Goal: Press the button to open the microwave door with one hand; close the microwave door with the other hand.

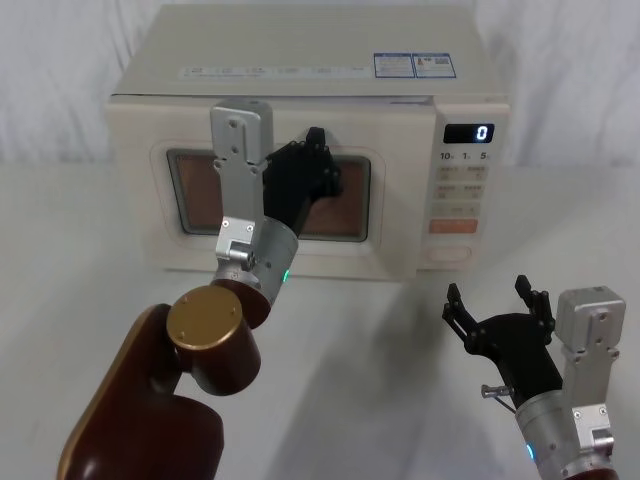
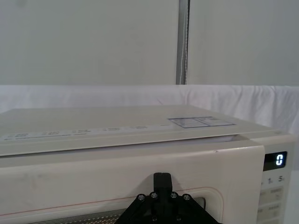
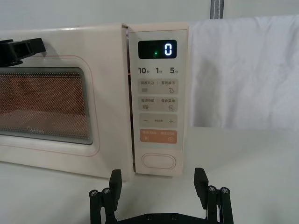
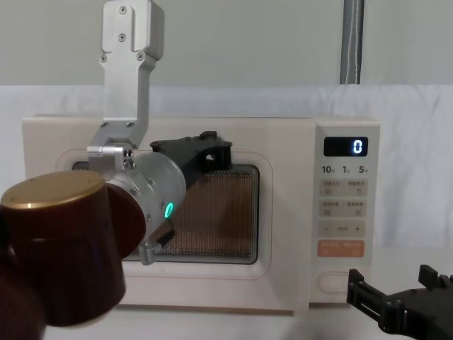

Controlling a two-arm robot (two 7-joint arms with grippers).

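The cream microwave stands at the back of the table. The microwave door is slightly ajar, standing a little forward of the control panel, a narrow gap showing between them. My left gripper is shut, and its tip rests against the door's upper frame above the dark window. The button sits at the bottom of the control panel. My right gripper is open and hangs low in front of the button, a short way back from it, holding nothing.
The display reads 0. An orange key sits just above the button. My left arm's brown elbow crosses the table in front of the door. White cloth covers the table, with a white backdrop behind.
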